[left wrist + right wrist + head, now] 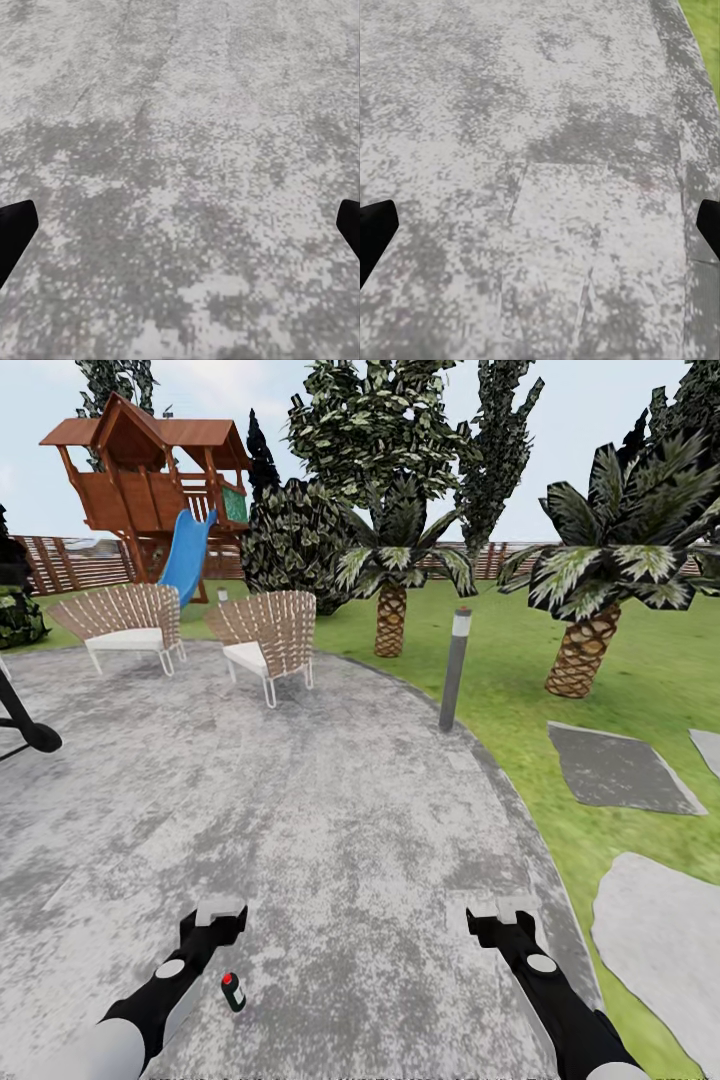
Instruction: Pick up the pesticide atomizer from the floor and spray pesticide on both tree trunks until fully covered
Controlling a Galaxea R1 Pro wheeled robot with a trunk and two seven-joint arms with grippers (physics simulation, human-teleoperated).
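The pesticide atomizer (pixel 233 992), a small green bottle with a red top, lies on the grey paved floor just right of my left arm. My left gripper (pixel 220 913) hovers a little ahead of it, open and empty; in the left wrist view its fingers (pixel 11 229) stand wide apart over bare paving. My right gripper (pixel 503 913) is open too, well to the right of the atomizer, and its fingers (pixel 373 229) are spread over paving. The garden lawn (pixel 640 660) and slatted fence (pixel 70 560) lie beyond. The task's trees are in view.
Two wicker chairs (pixel 265 635) (pixel 125 622) stand at the patio's far side, with a grey bollard lamp (pixel 455 670) at its right edge. Short palms (pixel 392 610) (pixel 585 645), dark trees, a wooden playhouse with a blue slide (pixel 185 555) and stepping stones (pixel 615 765) lie beyond.
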